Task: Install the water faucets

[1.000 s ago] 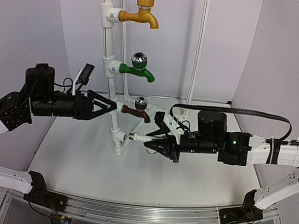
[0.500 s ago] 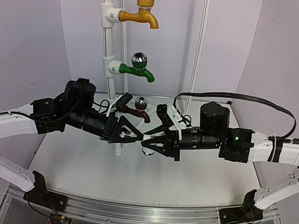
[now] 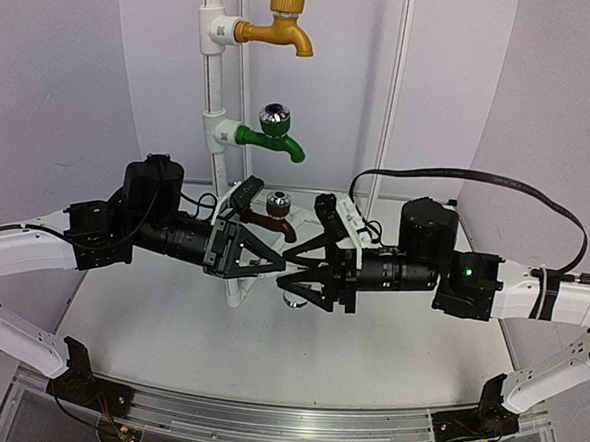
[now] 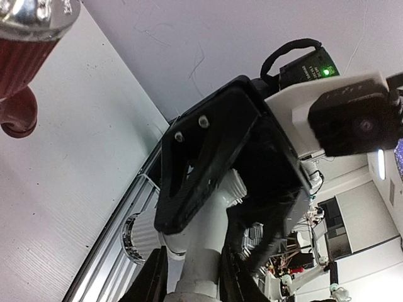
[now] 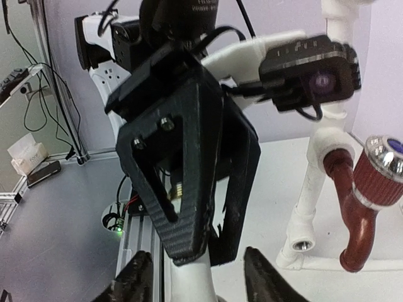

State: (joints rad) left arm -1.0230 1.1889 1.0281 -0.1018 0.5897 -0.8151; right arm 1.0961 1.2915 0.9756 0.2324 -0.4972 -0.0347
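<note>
Now the white faucet (image 4: 200, 264) changes hands. A second ago the left pincer (image 3: 272, 269) hung wide open, off to the left of the pipe stand (image 3: 212, 76), and the right pincer (image 3: 297, 279) alone carried the part. We now find both pincers tip to tip in front of the stand, above the desk (image 3: 168, 333). The left pincer is clamped on the white body. The right pincer has let go: in its wrist view the fingers stand apart, with a gap on each side of the white part.

We read this as a completed handover. The left arm now owns the faucet, and the right arm is free to back away or steady the stand. Threading into the stand is not yet begun.

Count of parts:
- Faucets: four. The yellow faucet (image 3: 279, 28), green faucet (image 3: 272, 134) and brown faucet (image 3: 272, 217) sit mounted on the stand, top to bottom. The white one is held in mid-air just below the brown one.
- Free ports: one, as far as we can tell. The lowest fitting (image 5: 301, 244) appears open, though the arms hide it from above.
- Pincers: two.
</note>
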